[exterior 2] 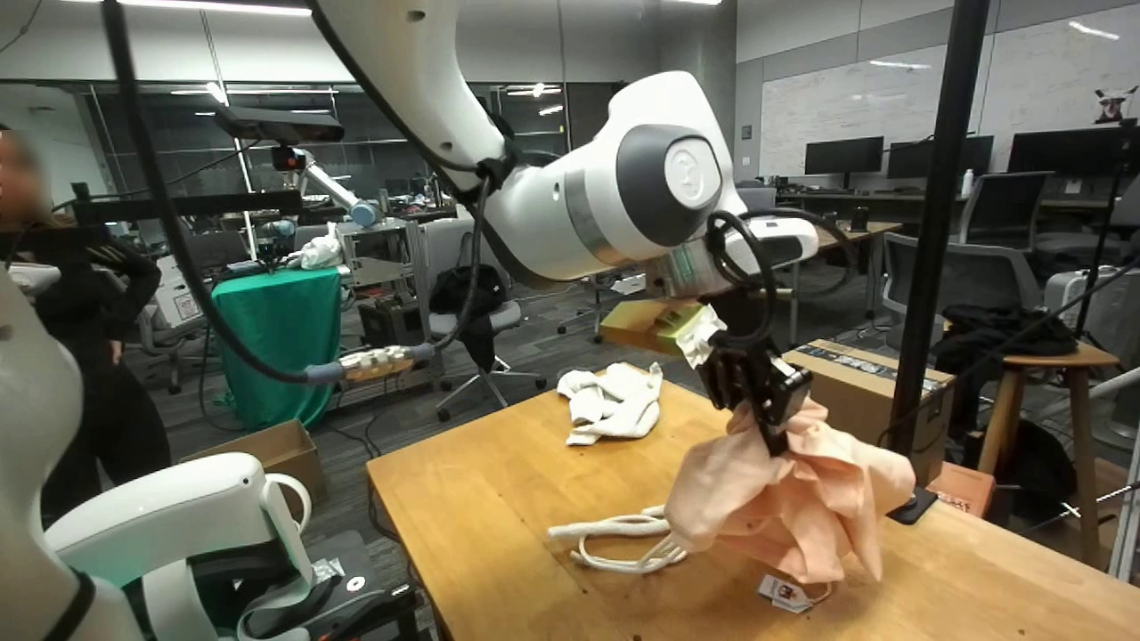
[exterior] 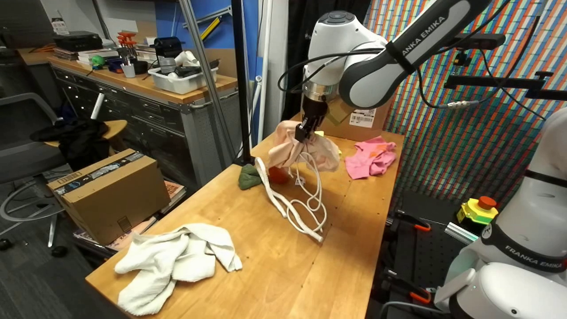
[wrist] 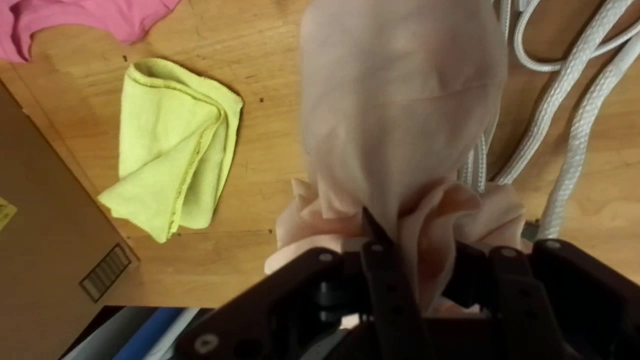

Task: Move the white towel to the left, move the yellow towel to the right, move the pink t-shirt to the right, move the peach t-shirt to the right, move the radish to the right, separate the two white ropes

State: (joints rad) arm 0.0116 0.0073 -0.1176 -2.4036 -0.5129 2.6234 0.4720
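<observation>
Gripper pinches the bunched peach t-shirt, hanging over the wooden table beside the white ropes, contact unclear; if they snag in its folds, a rightward carry could drag them along.

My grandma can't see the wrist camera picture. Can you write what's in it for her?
A dark robot gripper at the bottom holds a bunched peach t-shirt in the middle. On the wooden table at the left lie a yellow towel and, in the top corner, part of a pink t-shirt; white ropes run down the right side.
</observation>
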